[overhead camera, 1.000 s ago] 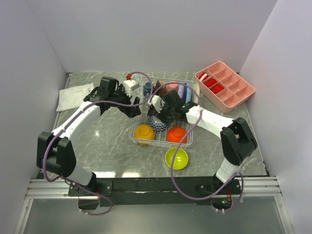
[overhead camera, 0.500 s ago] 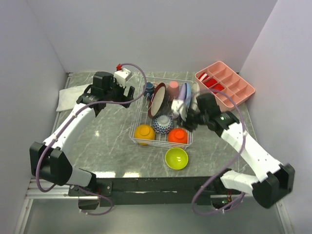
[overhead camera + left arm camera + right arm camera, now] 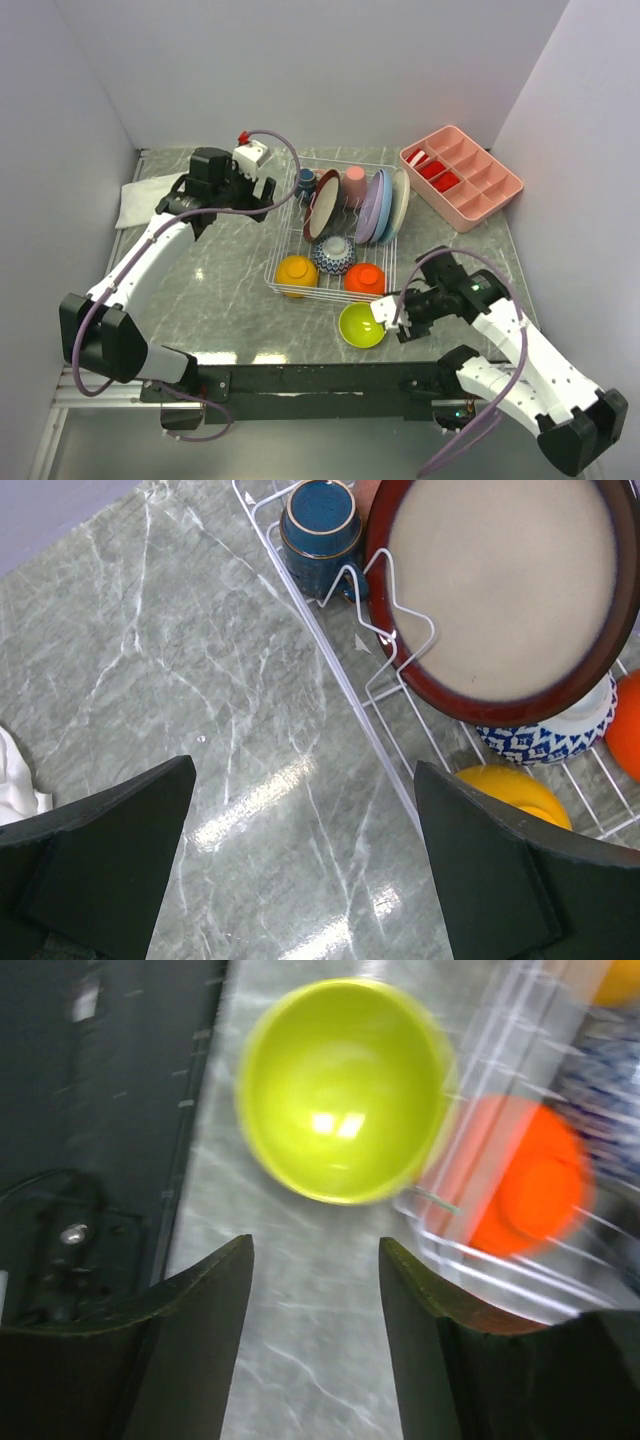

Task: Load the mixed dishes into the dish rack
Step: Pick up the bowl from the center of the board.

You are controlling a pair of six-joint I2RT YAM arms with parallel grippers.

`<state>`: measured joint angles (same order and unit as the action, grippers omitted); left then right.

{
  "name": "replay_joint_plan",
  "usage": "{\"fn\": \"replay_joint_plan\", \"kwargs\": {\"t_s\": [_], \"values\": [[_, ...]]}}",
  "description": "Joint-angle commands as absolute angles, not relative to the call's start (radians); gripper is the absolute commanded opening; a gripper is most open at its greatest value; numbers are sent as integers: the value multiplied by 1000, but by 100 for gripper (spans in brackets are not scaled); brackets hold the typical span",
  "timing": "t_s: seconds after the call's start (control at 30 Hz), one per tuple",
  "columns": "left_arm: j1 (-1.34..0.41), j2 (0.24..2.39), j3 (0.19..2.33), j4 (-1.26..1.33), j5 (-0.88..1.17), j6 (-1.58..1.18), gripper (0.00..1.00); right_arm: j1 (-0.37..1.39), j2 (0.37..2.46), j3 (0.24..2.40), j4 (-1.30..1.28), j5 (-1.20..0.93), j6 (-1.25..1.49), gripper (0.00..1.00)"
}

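A second ago the right pincer [image 3: 315, 1245] was low over the rack [image 3: 330, 296], and half a second ago it was at the plates [image 3: 380, 205] on the rack's right side. Now it has been swung out to the near edge of the table [image 3: 220, 290], and the plates are left standing on edge in the rack. Its jaws are parted to a middle width and nothing is held between them. The lime bowl [image 3: 340, 1105] is seen just ahead of the fingertips, upright on the table and not yet touched. The rack, with the red bowl [image 3: 525, 1185] inside, lies ahead and to the right of them.

The left pincer [image 3: 305, 770] has been drawn back from the rack during the same second. It is opened fully and it is empty. The rack's left wall is ahead and to the right of its fingers, with the red-rimmed plate [image 3: 505, 585] and the navy cup [image 3: 320, 520] behind that wall.

From this it is judged that the plate step is finished. The lime bowl is the only dish seen outside the rack, so it is probably the last one to be loaded, and the right pincer seems to be lined up for it
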<state>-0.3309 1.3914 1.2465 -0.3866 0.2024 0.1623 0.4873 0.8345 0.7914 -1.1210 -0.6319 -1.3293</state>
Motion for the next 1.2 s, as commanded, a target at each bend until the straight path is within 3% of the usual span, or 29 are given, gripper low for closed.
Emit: {"fn": "replay_joint_plan", "kwargs": {"t_s": [0.0, 0.23, 0.47, 0.57, 0.7, 0.83, 0.97, 1.1, 1.17], "values": [[-331, 1333, 1229, -390, 215, 164, 99, 586, 850, 716, -1045, -661, -1396, 65], [-330, 1272, 1161, -382, 193, 161, 99, 758, 926, 651, -865, -626, -1329, 68], [-330, 1238, 1141, -403, 192, 175, 99, 821, 1098, 656, -811, -607, -1304, 56], [-330, 1221, 1135, -410, 184, 187, 99, 831, 1100, 698, -844, -598, -1283, 37], [-330, 1201, 1124, -414, 201, 195, 98, 827, 1052, 805, -985, -594, -1264, 0], [-330, 1186, 1146, -425, 230, 205, 98, 811, 1011, 989, -1127, -646, -1238, 0], [-330, 1186, 1169, -402, 180, 187, 96, 763, 1176, 1344, -1296, -767, -1123, 0], [-328, 1219, 1203, -405, 240, 120, 98, 556, 1307, 1486, -1235, -975, -898, 0], [-328, 1229, 1206, -393, 296, 120, 90, 503, 1399, 1535, -1212, -1089, -839, 0]]}}
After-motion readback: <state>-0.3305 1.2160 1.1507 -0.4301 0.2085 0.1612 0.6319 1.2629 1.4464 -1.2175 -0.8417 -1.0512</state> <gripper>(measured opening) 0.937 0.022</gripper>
